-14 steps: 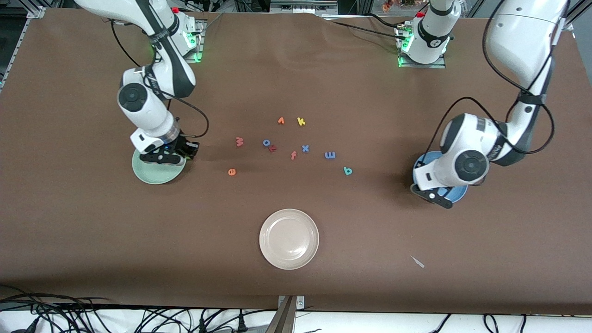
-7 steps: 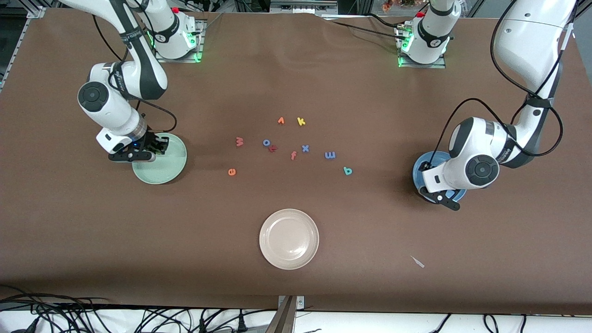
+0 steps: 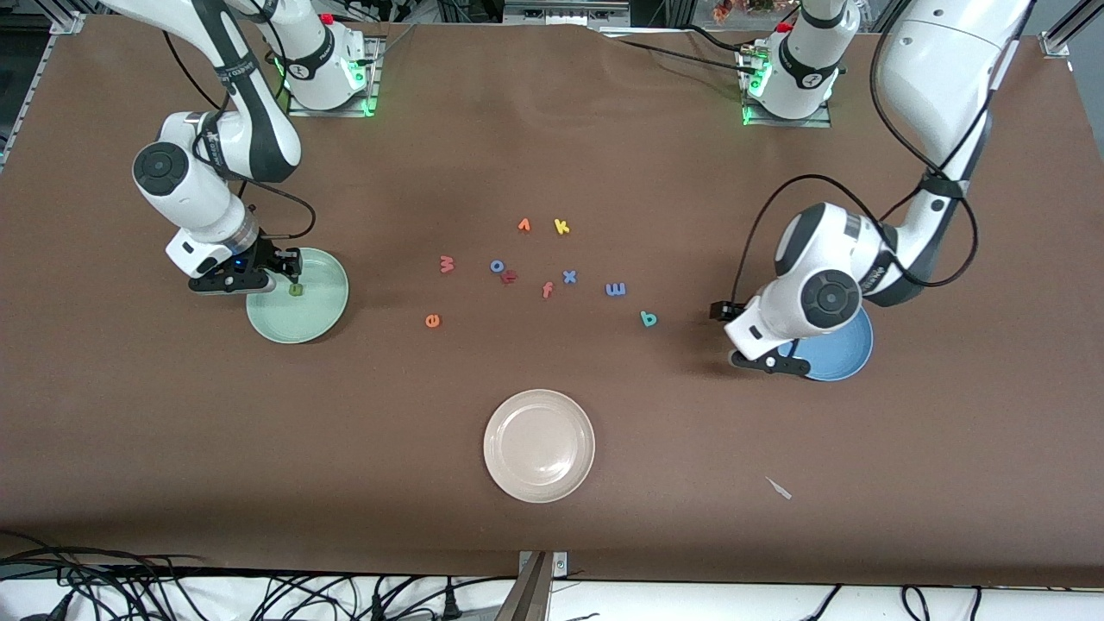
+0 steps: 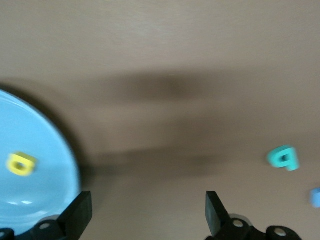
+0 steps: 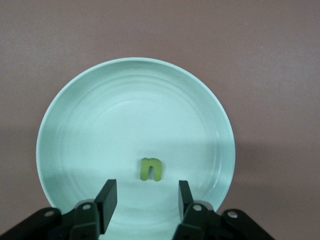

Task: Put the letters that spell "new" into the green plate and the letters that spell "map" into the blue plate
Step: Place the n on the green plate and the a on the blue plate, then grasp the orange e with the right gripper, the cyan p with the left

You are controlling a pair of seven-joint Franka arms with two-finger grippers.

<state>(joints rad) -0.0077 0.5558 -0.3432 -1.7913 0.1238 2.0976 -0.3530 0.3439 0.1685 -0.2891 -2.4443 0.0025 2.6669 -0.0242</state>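
The olive-green n (image 5: 150, 169) (image 3: 296, 290) lies flat in the green plate (image 5: 75, 125) (image 3: 323, 310). My right gripper (image 5: 146, 199) (image 3: 287, 269) hangs open just above it, with nothing between its fingers. The yellow a (image 4: 21, 164) lies in the blue plate (image 4: 40, 145) (image 3: 841, 358). My left gripper (image 4: 147, 214) (image 3: 770, 362) is open and empty over the bare table beside that plate's rim. On the table sit the pinkish w (image 3: 447, 264), orange e (image 3: 432, 321), blue m (image 3: 616, 290) and teal p (image 3: 649, 319) (image 4: 283, 158).
Other letters lie in the middle cluster: orange v (image 3: 523, 226), yellow k (image 3: 561, 227), blue o (image 3: 497, 266), dark red letter (image 3: 510, 277), orange f (image 3: 547, 290), blue x (image 3: 569, 277). A cream plate (image 3: 539, 445) sits nearer the camera, with a small scrap (image 3: 779, 488) beside it.
Both grippers have opened. The n now lies in the green plate and the a in the blue plate. The left gripper has moved off the blue plate toward the letters.
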